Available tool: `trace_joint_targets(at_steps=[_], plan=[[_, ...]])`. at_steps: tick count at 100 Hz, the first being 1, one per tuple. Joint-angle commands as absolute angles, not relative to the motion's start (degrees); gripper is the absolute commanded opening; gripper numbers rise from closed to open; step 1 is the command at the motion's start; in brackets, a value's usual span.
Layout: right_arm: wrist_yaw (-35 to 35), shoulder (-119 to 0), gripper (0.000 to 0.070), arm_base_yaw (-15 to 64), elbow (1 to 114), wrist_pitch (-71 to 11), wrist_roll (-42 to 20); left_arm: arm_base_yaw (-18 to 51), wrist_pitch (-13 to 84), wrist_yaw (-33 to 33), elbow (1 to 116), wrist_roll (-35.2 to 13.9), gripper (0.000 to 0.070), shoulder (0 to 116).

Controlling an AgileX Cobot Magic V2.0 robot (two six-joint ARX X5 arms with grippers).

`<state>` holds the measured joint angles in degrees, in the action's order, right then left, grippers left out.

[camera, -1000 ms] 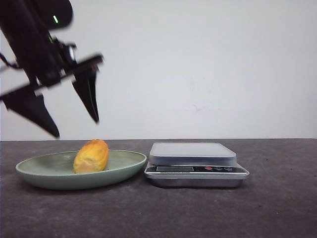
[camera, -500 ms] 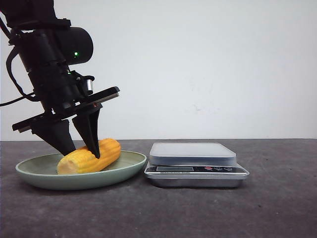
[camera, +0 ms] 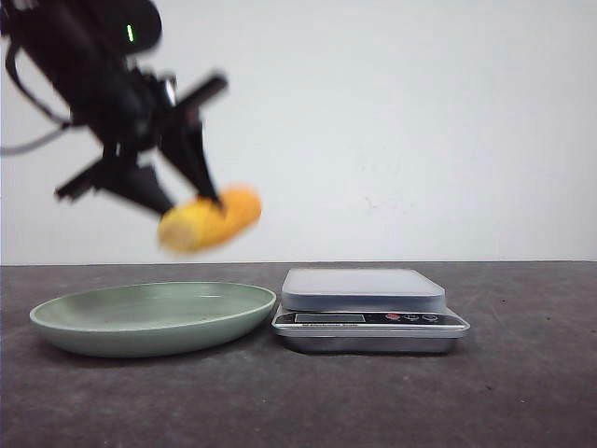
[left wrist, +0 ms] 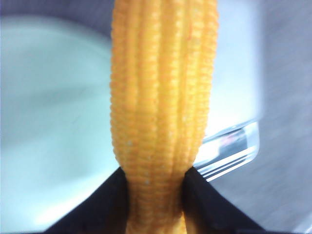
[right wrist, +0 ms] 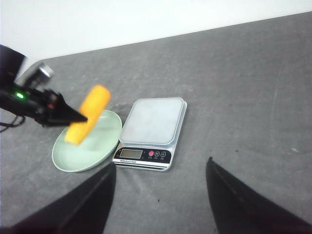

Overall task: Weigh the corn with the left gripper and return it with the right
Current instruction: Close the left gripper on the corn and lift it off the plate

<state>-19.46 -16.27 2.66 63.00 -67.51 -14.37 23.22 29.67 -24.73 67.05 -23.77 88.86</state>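
The left gripper [camera: 187, 207] is clamping the corn [camera: 210, 220] between its two black fingers [left wrist: 109, 204] and holding it in the air, above the right part of the green plate [camera: 84, 322] and short of the scale [camera: 368, 308]. The cob is lying roughly level, tilted up a little toward the scale, and it is blurred in the front view. In the left wrist view the fingers are pressing on both sides of the corn [left wrist: 163, 97] near its middle, with the kernel rows running away from the camera over the plate [left wrist: 48, 126] and a corner of the scale [left wrist: 234, 146]. The plate is sitting on the dark grey table [camera: 522, 392], just beside the scale, their edges close or touching; which one cannot be told from the front. The scale's grey weighing tray is showing nothing on it, and its display and small buttons are facing the camera. Between the corn and the scale tray there is only open air; the white wall [camera: 420, 121] is standing behind everything. In the right wrist view the right gripper [right wrist: 158, 195] is hanging well back from the plate [right wrist: 68, 161] and the scale [right wrist: 151, 124], its two pointed fingers [right wrist: 234, 204] spread wide apart and holding nothing, with the corn [right wrist: 87, 119] and the left gripper [right wrist: 73, 118] showing far off over the plate. The right gripper is not showing in the front view.
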Motion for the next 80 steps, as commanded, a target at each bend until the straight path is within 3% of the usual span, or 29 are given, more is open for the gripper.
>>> trace_joint_targets(at_steps=[1, 33, 53, 80], plan=[[-19.5, -16.7, 0.0358, 2.7, 63.8, -65.9, -14.1, 23.7, 26.0, -25.3, 68.1, -27.8, 0.0010, 86.8], [-19.5, -16.7, 0.0358, 2.7, 63.8, -63.2, -14.2, 25.9, 4.7, -25.4, 70.8, -38.3, 0.0011, 78.5], [-19.5, -16.7, 0.0358, 2.7, 63.8, -62.5, -14.1, 29.5, 6.7, -25.4, 79.8, -35.4, 0.0011, 82.3], [-19.5, -16.7, 0.0358, 2.7, 63.8, -62.6, -14.2, 32.8, 20.1, -22.0, 92.6, -28.9, 0.0011, 94.5]])
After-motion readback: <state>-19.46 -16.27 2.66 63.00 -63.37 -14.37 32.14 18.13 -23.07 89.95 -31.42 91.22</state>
